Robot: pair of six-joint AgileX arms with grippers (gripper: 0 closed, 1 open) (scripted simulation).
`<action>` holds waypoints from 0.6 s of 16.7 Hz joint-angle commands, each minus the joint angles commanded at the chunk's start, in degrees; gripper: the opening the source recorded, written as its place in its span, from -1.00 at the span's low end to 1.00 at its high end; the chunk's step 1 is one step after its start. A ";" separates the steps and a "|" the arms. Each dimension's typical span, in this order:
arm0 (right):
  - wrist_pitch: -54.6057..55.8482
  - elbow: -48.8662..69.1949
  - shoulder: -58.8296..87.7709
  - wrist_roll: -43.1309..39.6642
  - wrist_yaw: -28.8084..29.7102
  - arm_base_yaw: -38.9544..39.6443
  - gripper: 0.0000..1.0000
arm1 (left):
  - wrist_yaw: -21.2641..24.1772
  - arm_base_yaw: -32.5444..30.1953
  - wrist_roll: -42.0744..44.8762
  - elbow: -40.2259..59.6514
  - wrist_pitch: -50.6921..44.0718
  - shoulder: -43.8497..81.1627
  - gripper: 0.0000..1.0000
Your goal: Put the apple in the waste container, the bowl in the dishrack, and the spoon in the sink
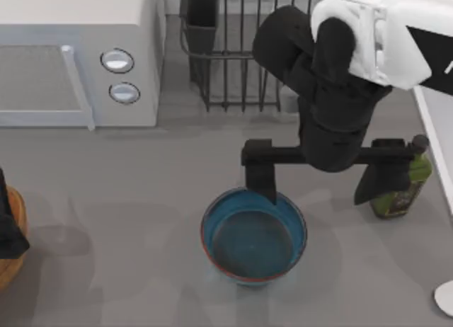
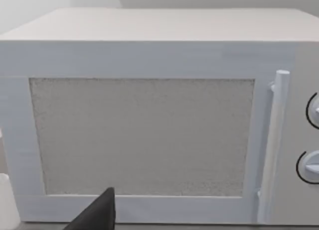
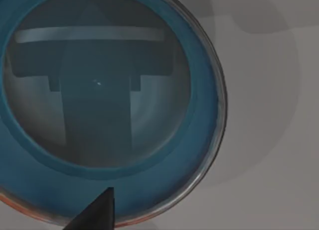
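Grey table surface runs under everything, and nearest the viewer in the top view sits the bowl [image 1: 253, 236], empty and upright, well short of the dishrack [image 1: 237, 51] at the back. Above its far rim hangs my right gripper [image 1: 325, 173], its fingers spread very wide: one finger [image 1: 260, 175] reaches down at the bowl's far rim, the other [image 1: 379, 178] stands just beside a green bottle [image 1: 403, 189]. The right wrist view looks straight down into the bowl, but the approach seems to be at the rim, not centred on the basin. My judgement is that the risk lies there: closing from this pose could sweep the outer finger into the bottle and topple it, or the near finger could slip off the thin rim and shove the bowl away. At the table's right edge lie the spoon [image 1: 446, 297] and the sink [image 1: 435, 139] rim; at the left edge, the waste container [image 1: 10, 249] beneath my parked left arm, whose fingers I cannot tell. Farthest back stands a white microwave [image 1: 78, 54].
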 joint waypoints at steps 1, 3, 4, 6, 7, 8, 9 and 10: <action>0.17 -0.17 0.06 -0.02 0.01 0.02 1.00 | 0.00 0.00 0.00 0.00 0.00 0.00 1.00; 2.24 -1.95 0.69 -0.07 0.05 0.11 1.00 | 0.00 0.00 0.00 0.00 0.00 0.00 1.00; 4.18 -3.42 1.22 -0.06 0.06 0.15 1.00 | 0.00 0.00 0.00 0.00 0.00 0.00 1.00; 9.72 -7.02 2.65 0.04 0.06 0.22 1.00 | 0.00 0.00 0.00 0.00 0.00 0.00 1.00; 12.85 -8.98 3.45 0.10 0.07 0.25 1.00 | 0.00 0.00 0.00 0.00 0.00 0.00 1.00; 15.67 -10.87 4.21 0.14 0.08 0.29 1.00 | 0.00 0.00 0.00 0.00 0.00 0.00 1.00; 17.93 -12.56 4.89 0.19 0.08 0.34 1.00 | 0.00 0.00 0.00 0.00 0.00 0.00 1.00; 19.59 -13.92 5.44 0.25 0.09 0.38 1.00 | 0.00 0.00 0.00 0.00 0.00 0.00 1.00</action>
